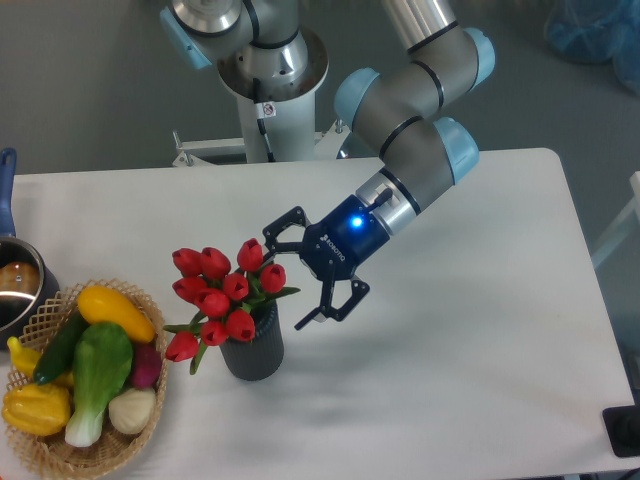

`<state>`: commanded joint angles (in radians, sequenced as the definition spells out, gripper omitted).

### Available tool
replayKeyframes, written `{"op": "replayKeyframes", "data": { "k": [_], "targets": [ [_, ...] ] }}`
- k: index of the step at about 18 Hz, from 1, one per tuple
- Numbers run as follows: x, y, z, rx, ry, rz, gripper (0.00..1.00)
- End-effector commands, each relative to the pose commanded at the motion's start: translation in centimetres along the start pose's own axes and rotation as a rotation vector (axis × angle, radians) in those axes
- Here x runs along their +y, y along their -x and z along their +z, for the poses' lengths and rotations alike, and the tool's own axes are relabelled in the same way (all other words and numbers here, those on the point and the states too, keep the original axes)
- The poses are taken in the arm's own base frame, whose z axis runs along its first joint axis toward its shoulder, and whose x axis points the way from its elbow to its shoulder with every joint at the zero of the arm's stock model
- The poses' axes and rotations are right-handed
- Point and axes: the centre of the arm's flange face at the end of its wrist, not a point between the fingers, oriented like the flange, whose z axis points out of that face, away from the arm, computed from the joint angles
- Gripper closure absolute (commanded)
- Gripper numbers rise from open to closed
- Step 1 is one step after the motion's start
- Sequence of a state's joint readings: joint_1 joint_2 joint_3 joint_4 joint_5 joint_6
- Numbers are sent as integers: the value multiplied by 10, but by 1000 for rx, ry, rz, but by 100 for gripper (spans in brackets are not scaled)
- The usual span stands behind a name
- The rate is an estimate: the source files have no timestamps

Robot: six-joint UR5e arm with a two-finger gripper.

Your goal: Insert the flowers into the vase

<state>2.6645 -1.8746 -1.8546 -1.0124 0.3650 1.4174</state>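
The flowers (220,295), a bunch of red tulip buds with green leaves, stand with their stems in the dark grey ribbed vase (253,350) near the table's front left. The buds lean left over the vase's rim. My gripper (285,277) hangs just right of the bunch, open, its fingers spread apart with nothing between them. The upper finger (275,229) is close to the top buds; the lower one (320,312) is beside the vase's mouth. Whether a finger touches the buds I cannot tell.
A wicker basket (45,310) of colourful vegetables sits at the front left, close to the vase. A metal pot (12,285) with a blue handle (6,185) is at the left edge. The arm's base (270,100) stands behind the table.
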Motion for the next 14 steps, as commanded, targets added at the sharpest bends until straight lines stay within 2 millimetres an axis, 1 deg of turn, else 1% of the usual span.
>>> {"op": "replayKeyframes", "data": {
  "k": [2, 4, 5, 7, 8, 9, 10, 12, 13, 14],
  "targets": [
    [-3, 1, -7, -13, 4, 7, 0],
    [-16, 0, -25, -47, 2, 31, 0],
    [-23, -2, -39, -75, 13, 49, 0],
    [-35, -4, -67, -148, 121, 99, 0],
    [-48, 1, -89, -218, 281, 169, 0],
    [-52, 4, -95, -236, 327, 195, 0],
    [-52, 7, -98, -245, 365, 217, 0],
    [-41, 18, -104, -266, 447, 230, 0],
    [-26, 35, -108, -290, 540, 223, 0],
    [-11, 47, -114, -319, 658, 217, 0]
  ]
}}
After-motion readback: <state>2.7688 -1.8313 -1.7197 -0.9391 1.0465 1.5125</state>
